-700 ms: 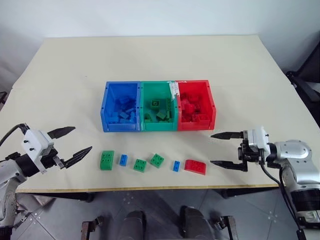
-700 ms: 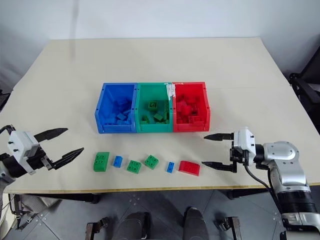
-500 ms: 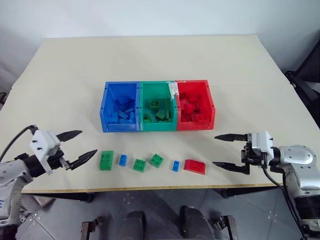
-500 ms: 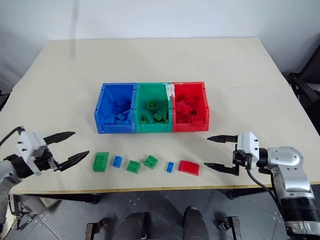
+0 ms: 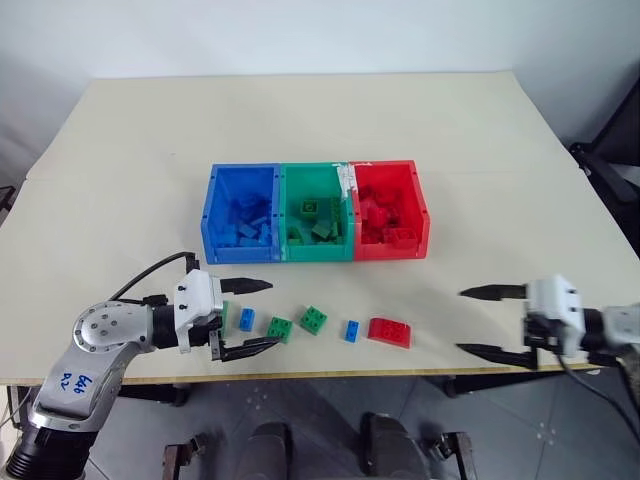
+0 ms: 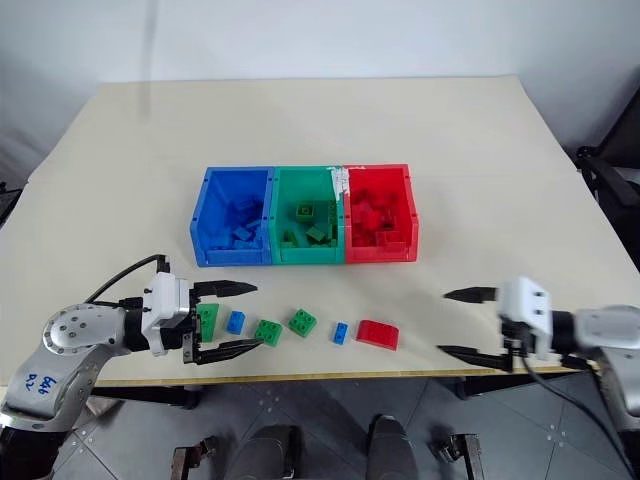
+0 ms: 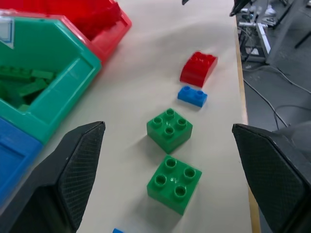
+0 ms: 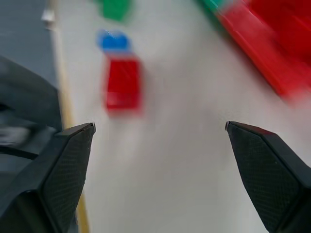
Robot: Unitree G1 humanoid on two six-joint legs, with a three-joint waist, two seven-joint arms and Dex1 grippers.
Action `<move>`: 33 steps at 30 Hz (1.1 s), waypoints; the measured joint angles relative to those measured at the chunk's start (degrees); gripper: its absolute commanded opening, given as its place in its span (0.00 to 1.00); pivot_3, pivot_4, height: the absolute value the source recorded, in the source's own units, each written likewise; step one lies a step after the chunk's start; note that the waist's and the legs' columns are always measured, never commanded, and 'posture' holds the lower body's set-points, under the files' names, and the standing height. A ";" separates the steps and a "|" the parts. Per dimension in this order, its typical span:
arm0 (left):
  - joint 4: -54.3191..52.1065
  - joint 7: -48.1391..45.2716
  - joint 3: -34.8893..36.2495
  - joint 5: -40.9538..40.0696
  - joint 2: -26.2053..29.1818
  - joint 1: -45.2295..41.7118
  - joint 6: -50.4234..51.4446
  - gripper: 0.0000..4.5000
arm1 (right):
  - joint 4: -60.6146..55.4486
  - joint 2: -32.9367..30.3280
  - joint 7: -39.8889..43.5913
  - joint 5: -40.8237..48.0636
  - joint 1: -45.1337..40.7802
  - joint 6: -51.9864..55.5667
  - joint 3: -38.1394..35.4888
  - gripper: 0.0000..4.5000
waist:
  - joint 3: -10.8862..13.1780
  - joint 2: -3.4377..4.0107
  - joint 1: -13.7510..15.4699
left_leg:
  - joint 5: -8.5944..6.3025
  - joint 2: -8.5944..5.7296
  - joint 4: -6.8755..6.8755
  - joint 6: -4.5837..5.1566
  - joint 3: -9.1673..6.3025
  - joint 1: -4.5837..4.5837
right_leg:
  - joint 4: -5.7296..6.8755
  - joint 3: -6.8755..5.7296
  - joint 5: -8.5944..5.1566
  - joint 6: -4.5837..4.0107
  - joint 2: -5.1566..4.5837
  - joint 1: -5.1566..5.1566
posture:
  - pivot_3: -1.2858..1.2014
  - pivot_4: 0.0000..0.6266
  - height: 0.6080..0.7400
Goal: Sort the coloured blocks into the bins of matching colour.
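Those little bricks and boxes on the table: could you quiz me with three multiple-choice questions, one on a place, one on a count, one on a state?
1. Where does the loose red brick lie?
A. inside the blue bin
B. on the table in front of the bins
C. between the right gripper's fingers

2. How many bins are joined in the row?
A. two
B. three
C. four

3. How do the left gripper's jaws stand?
A. open, holding nothing
B. shut on a green brick
C. shut on a blue brick

Answers:
1 B, it rests on the table nearer the front edge than the red bin.
2 B, blue, green, red.
3 A, its fingers are spread apart.
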 measured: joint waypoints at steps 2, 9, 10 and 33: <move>0.31 -0.63 1.67 -0.17 0.64 1.64 -0.38 0.99 | -3.18 -0.04 -2.31 -1.17 -3.00 5.90 4.21 1.00 | 0.00 -0.01 0.23 | -0.05 0.00 0.10 0.03 -0.06 -0.07 | -0.02 -0.02 0.00 0.00 0.00 -0.01 | 0.52 0.24 1.00; 0.69 -1.23 9.06 -0.43 2.62 9.29 -0.71 1.00 | -4.18 3.36 -7.18 -7.98 -7.85 13.03 16.21 0.96 | -0.01 -0.02 0.91 | -0.27 -0.04 0.20 0.20 -0.05 -0.16 | -0.11 -0.02 0.00 0.00 -0.02 -0.01 | 0.52 0.24 1.00; 0.40 -1.22 9.57 -0.43 2.72 10.25 -0.67 1.00 | -4.10 3.76 -7.50 -8.40 -8.23 12.93 16.63 0.91 | -0.01 -0.02 0.85 | -0.29 -0.04 0.20 0.20 -0.03 -0.15 | -0.10 -0.01 0.00 0.00 -0.02 -0.01 | 0.52 0.24 1.00; -8.38 9.98 21.00 -5.98 -4.23 18.77 3.43 1.00 | 26.88 19.75 -21.96 -7.40 -39.94 11.36 6.18 0.33 | -0.07 -0.15 -0.68 | -0.36 -0.01 0.22 0.19 0.05 -0.17 | -0.06 -0.01 -0.01 -0.02 0.01 -0.09 | 0.52 0.24 1.00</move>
